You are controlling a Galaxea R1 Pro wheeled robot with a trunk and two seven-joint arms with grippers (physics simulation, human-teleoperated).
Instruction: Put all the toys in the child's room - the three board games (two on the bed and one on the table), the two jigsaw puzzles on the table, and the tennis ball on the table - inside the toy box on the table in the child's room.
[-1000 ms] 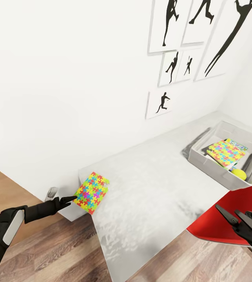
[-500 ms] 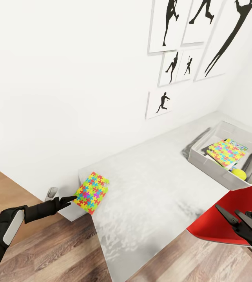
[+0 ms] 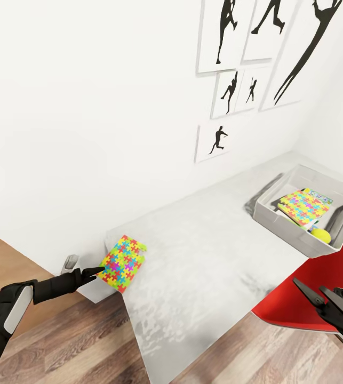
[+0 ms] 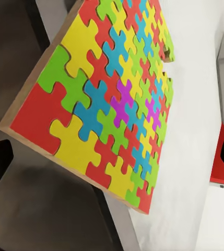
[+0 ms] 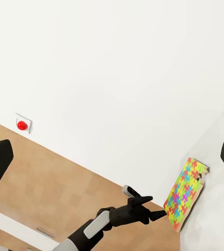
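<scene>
So the table (image 3: 203,256) ran from the near left out to the far right corner, with most of its pale top bare. The toy box (image 3: 278,221) sat at the far right end, tilted toward us a bit. It already had one jigsaw puzzle (image 3: 302,207) lying on a printed game box, with the tennis ball (image 3: 320,234) tucked in the near corner, so we'd guess most of the job was done.

The red chair (image 3: 310,298) was parked just under the table's near right edge.

The other puzzle slab (image 3: 121,262) sat at the near left corner of the table, hanging a little over the edge, which probably made it easier to pinch from the side. Our left gripper (image 3: 97,272) was right at that overhanging edge; we couldn't tell whether the fingers were actually clamped on it. Our right gripper (image 3: 320,298) hung near the chair, fingers spread and empty, most likely just waiting.
</scene>
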